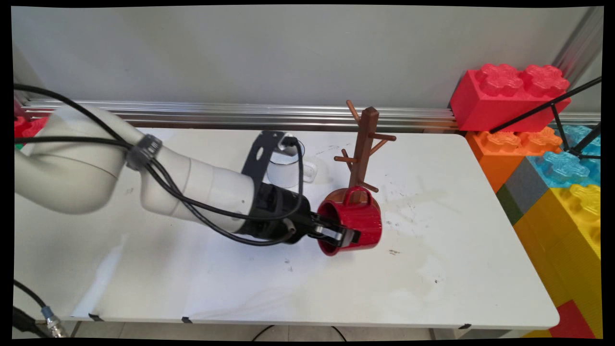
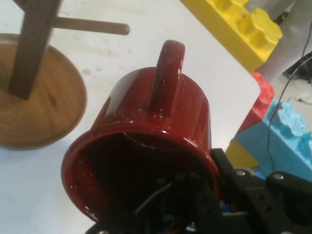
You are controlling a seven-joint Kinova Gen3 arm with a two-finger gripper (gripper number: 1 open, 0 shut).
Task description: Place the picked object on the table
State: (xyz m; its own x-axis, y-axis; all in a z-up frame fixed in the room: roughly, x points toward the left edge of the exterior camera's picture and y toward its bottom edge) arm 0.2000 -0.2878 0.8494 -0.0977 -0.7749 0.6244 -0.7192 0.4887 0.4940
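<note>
I have end effector [image 1: 347, 236] clamped on red mug [image 1: 358, 223] rim, one finger inside. Mug tipped sideways, mouth toward arm, handle up. Wooden mug tree [image 1: 363, 144] just beyond, twelve o'clock; lowest peg near handle.

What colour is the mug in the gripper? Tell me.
Dark red mug, glossy with tiny white speckles; the hand view shows it best.

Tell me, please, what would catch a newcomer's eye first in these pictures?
The red mug, tipped on its side at mid-table and gripped by its rim in the black pincer, with one finger inside. Right behind it stands the brown wooden mug tree; big coloured toy bricks are stacked at the right.
</note>
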